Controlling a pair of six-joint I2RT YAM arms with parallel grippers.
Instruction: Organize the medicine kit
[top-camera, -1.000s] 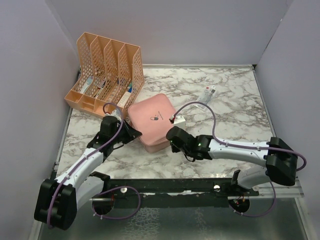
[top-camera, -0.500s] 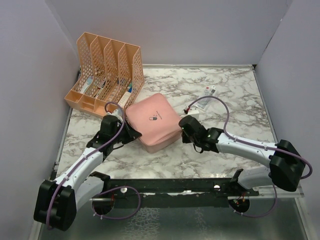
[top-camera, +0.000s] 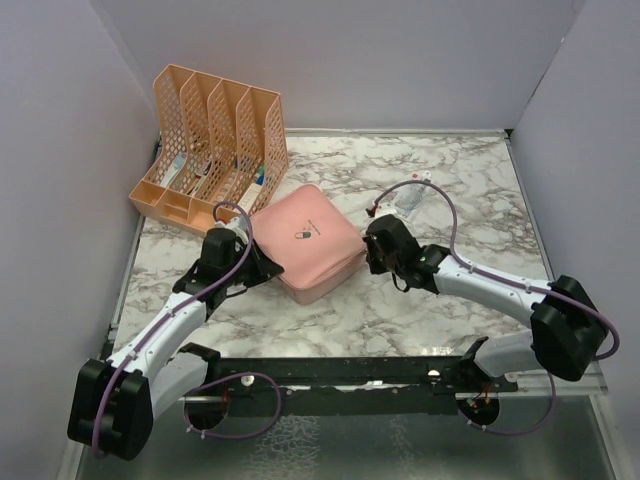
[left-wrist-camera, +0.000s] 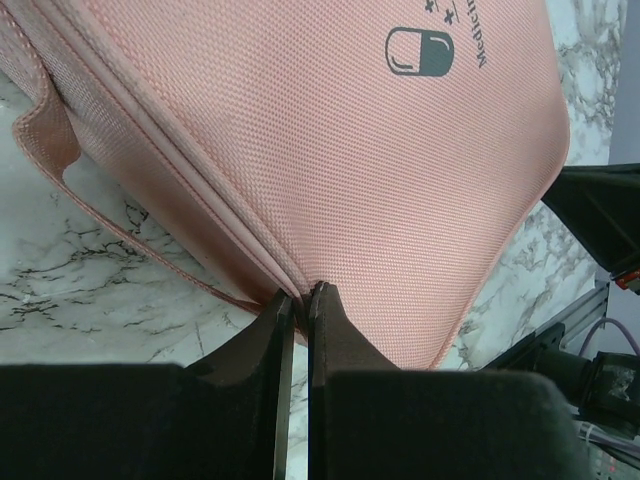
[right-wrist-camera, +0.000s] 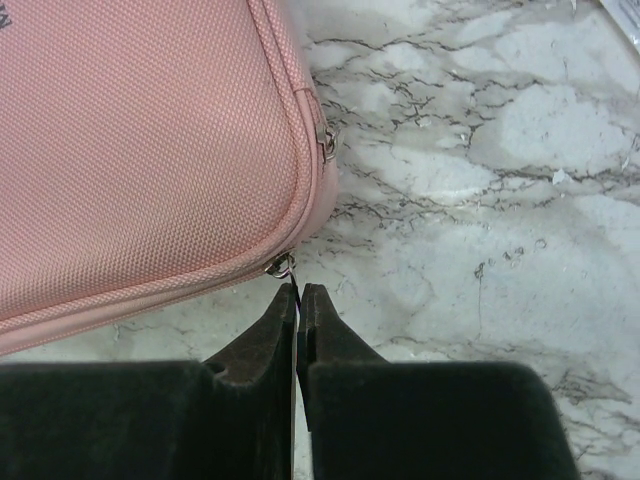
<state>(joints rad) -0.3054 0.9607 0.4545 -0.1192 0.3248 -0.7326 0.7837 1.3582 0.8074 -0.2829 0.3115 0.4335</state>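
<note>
The pink medicine kit (top-camera: 305, 240) lies closed on the marble table, its pill logo up. It fills the left wrist view (left-wrist-camera: 330, 150) and shows at the upper left of the right wrist view (right-wrist-camera: 140, 140). My left gripper (left-wrist-camera: 300, 293) is shut on the kit's seam at its left corner (top-camera: 256, 262). My right gripper (right-wrist-camera: 298, 290) is shut on the kit's metal zipper pull (right-wrist-camera: 282, 267) at its right corner (top-camera: 372, 248).
An orange perforated file rack (top-camera: 215, 140) with small items in it stands at the back left. A small packet and tube (top-camera: 412, 195) lie on the table behind the right gripper. Grey walls close in the table on three sides.
My right gripper has moved right and back along the kit's front edge to its right corner, drawing the zipper pull with it. The kit has turned slightly. The left gripper has held still.
</note>
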